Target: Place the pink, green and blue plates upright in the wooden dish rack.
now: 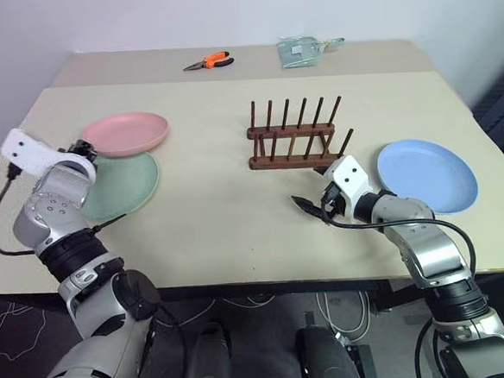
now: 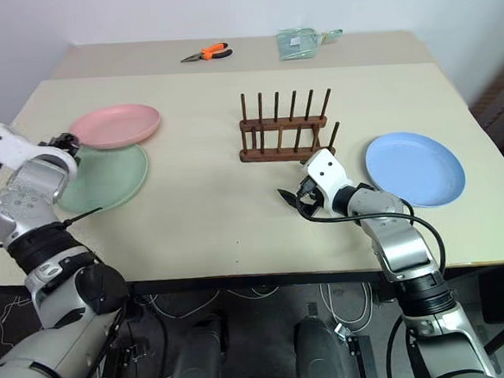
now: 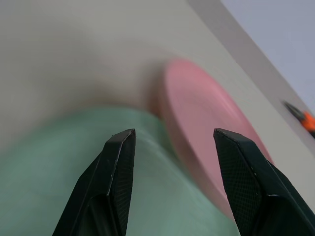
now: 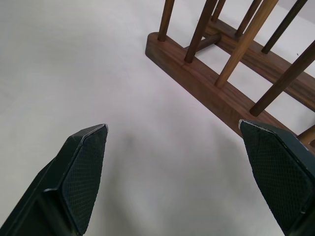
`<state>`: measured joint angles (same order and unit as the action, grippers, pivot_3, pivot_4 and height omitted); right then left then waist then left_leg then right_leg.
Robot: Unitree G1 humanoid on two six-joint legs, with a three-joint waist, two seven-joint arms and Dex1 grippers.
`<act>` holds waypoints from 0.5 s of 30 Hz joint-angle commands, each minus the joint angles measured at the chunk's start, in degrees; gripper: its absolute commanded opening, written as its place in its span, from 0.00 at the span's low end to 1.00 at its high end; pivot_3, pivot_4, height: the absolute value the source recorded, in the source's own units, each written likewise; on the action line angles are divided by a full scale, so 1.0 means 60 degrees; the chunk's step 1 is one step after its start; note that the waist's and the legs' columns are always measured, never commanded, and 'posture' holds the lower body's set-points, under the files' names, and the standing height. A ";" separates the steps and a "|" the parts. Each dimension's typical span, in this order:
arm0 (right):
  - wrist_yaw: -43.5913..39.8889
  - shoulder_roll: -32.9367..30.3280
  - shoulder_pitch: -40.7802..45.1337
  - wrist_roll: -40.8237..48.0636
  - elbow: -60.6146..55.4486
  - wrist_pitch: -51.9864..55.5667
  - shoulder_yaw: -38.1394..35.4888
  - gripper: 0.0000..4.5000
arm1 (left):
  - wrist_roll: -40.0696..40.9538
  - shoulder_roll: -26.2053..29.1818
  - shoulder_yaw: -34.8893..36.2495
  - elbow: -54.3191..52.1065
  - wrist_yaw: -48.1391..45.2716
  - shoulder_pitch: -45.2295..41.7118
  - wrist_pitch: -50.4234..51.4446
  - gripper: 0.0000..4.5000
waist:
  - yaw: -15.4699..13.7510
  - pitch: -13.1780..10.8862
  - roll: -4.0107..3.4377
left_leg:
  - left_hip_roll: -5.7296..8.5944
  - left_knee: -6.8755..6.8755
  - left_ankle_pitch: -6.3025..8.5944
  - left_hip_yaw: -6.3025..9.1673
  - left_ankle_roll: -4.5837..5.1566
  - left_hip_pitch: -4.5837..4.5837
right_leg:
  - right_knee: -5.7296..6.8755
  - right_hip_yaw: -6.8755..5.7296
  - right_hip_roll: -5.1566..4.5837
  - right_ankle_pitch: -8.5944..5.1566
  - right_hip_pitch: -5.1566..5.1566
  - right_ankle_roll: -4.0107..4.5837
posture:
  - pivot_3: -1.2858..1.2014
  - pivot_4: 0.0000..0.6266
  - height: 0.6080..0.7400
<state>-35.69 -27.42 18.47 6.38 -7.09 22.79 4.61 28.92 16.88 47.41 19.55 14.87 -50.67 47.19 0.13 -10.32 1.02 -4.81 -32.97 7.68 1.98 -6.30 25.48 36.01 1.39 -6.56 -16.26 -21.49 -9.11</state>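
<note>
- The wooden dish rack [image 1: 293,136] stood empty near the middle of the surface [image 1: 219,209], with no plate between its upright pegs.
- The pink plate [image 1: 127,133] lay flat toward the robot's left, its near edge overlapping the far edge of the green plate [image 1: 129,182], which also lay flat.
- The blue plate [image 1: 427,174] lay flat on the right side, near the rack but apart from it.
- Judging by this layout, none of the three placements was done; all three plates were left to lift, tip upright and slot into the rack.
- The left gripper [image 3: 170,142] hovered over the green plate with the pink plate's rim just ahead of it; its fingers were parted about halfway and held nothing.
- The right gripper [image 4: 174,135] hung low over bare surface just in front of the rack's near rail, its fingers spread wide and empty, with the blue plate off to its right.
- The left gripper looked the better placed to start, most likely on the pink plate, since that one rested on top of the green.
- At the far edge of the surface lay orange-handled pliers [image 1: 209,62] and a clear bag [image 1: 301,51], well away from the plates and rack.
</note>
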 commanded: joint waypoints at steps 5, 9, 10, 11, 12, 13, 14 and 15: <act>0.0431 0.0026 -0.0103 -0.0216 -0.0251 -0.0404 -0.0197 1.00 | 0.0751 0.0777 0.0617 0.3095 0.0222 -0.1119 -0.1572 0.38 | 0.0087 -0.0008 0.0014 | 0.0000 0.0007 0.0000 0.0000 0.0000 0.0000 | -0.0003 0.0000 0.0000 0.0007 -0.0001 -0.0015 | 0.52 0.24 1.00; 0.0678 -0.0097 -0.0223 -0.0296 -0.0375 -0.0475 -0.0424 1.00 | 0.0933 0.0854 0.0187 0.3438 -0.0312 -0.1343 -0.1998 0.01 | 0.0086 -0.0015 0.0025 | -0.0001 0.0015 0.0000 -0.0002 -0.0002 0.0001 | -0.0001 -0.0001 0.0000 0.0010 -0.0009 -0.0021 | 0.52 0.24 1.00; 0.0633 -0.0123 -0.0237 -0.0137 -0.0453 -0.0365 -0.0566 1.00 | 0.0915 0.0795 -0.0230 0.3126 -0.0845 -0.1349 -0.2034 0.01 | 0.0086 -0.0017 0.0027 | -0.0001 0.0016 0.0000 -0.0002 -0.0003 0.0002 | -0.0001 -0.0001 0.0000 0.0010 -0.0010 -0.0020 | 0.52 0.24 1.00; 0.0562 -0.0163 -0.0244 0.0032 -0.0542 -0.0238 -0.0703 1.00 | 0.0864 0.0731 -0.0708 0.2714 -0.1410 -0.1315 -0.2043 0.01 | 0.0070 -0.0022 0.0034 | -0.0001 0.0015 0.0000 -0.0003 -0.0004 0.0005 | -0.0001 -0.0001 0.0000 0.0010 -0.0011 -0.0020 | 0.52 0.24 1.00; 0.0469 -0.0211 -0.0253 0.0187 -0.0645 -0.0114 -0.0811 1.00 | 0.0809 0.0666 -0.1215 0.2241 -0.1968 -0.1248 -0.2078 0.01 | 0.0045 -0.0027 0.0041 | -0.0001 0.0015 -0.0001 -0.0003 -0.0006 0.0011 | -0.0001 -0.0002 0.0000 0.0010 -0.0015 -0.0019 | 0.52 0.24 1.00; 0.0331 -0.0334 -0.0234 0.0235 -0.0829 -0.0124 -0.0825 1.00 | 0.0824 0.0541 -0.1754 0.1574 -0.2494 -0.1122 -0.2044 0.01 | 0.0028 -0.0031 0.0047 | -0.0001 0.0015 -0.0001 -0.0002 -0.0008 0.0020 | -0.0003 -0.0004 0.0000 0.0010 -0.0019 -0.0019 | 0.52 0.24 1.00; 0.0269 -0.0427 -0.0185 0.0197 -0.1007 -0.0162 -0.0801 1.00 | 0.0871 0.0423 -0.2210 0.0956 -0.2889 -0.0989 -0.1963 0.01 | 0.0016 -0.0031 0.0047 | 0.0000 0.0014 -0.0001 -0.0002 -0.0009 0.0031 | -0.0006 -0.0005 0.0000 0.0011 -0.0023 -0.0018 | 0.52 0.24 1.00; 0.0283 -0.0503 -0.0042 0.0057 -0.1183 -0.0294 -0.0731 1.00 | 0.0930 0.0252 -0.2690 0.0250 -0.3176 -0.0843 -0.1812 0.01 | -0.0001 -0.0031 0.0046 | 0.0000 0.0014 -0.0001 -0.0003 -0.0009 0.0045 | -0.0011 -0.0005 0.0000 0.0012 -0.0030 -0.0016 | 0.52 0.24 1.00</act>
<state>-33.63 -29.62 16.71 6.54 -10.12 22.19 1.42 33.51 19.20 36.39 28.56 0.30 -55.37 35.85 0.12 -10.50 1.30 -4.80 -32.89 7.67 1.96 -6.35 25.81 35.92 1.37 -6.56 -16.17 -21.70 -9.22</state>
